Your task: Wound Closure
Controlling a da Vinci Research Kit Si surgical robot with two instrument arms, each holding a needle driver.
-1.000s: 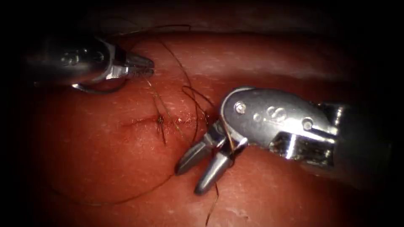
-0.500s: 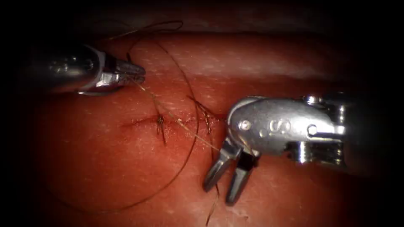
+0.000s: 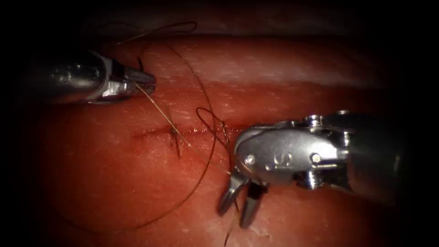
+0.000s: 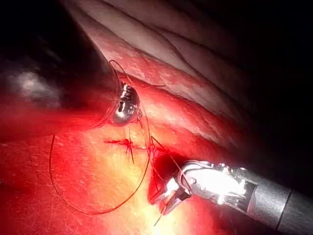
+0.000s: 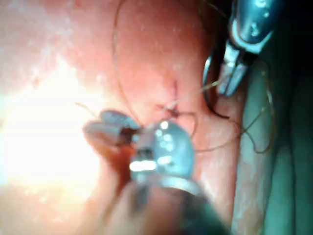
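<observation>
"Checking your left tool (image 3: pixel 148 80), the slim steel needle driver on the left of the cut: what does it hold?"

"Your left tool's 2 jaws are closed on the thin dark thread (image 3: pixel 157 105). From their tip 1 strand runs straight across the short dark-red cut (image 3: pixel 155 132) to your right tool (image 3: pixel 233 217)."

"And the right tool?"

"Your right tool, the broad shiny steel one, sits just right of the cut above the glossy red tissue (image 3: pixel 297 68), its 2 jaws spread apart and pointing down. The strand reaches the base of those jaws, but they clamp nothing."

"Where is the rest of the thread?"

"A wide loop lies on the tissue below and left of the cut, and a small loop stands at the cut's right end. A dark knotted stitch (image 3: pixel 174 132) sits on the cut."

"The needle?"

"You cannot place it from these views; I cannot tell where it lies."
</observation>
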